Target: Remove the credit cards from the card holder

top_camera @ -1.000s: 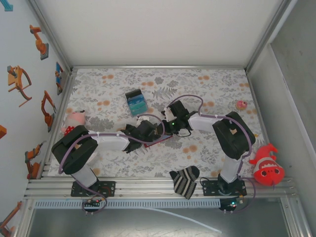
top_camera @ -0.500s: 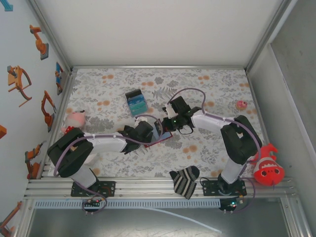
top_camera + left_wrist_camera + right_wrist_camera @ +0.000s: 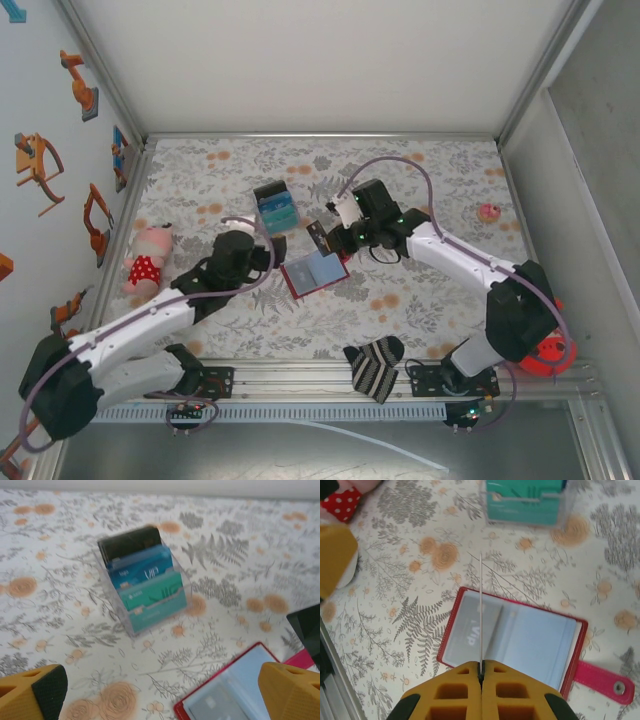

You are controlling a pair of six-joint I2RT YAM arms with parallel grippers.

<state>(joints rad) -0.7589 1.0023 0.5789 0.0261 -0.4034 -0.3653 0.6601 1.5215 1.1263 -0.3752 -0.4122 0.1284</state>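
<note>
Card holder [image 3: 313, 272] lies open, mid-table. My right gripper [image 3: 481, 667] pinches one credit card [image 3: 480, 610] edge-on above it; my left gripper [image 3: 162, 694] gapes wide. Next, I judge, the card goes to the clear box [image 3: 274, 208] at eleven o'clock, with a gentle release.

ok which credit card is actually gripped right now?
The credit card seen edge-on, pinched in the right gripper, clear of the open red card holder. The teal and blue cards stand in the clear box.

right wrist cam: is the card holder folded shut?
No, the card holder lies spread open, with its blue-grey slotted inside facing up.
</note>
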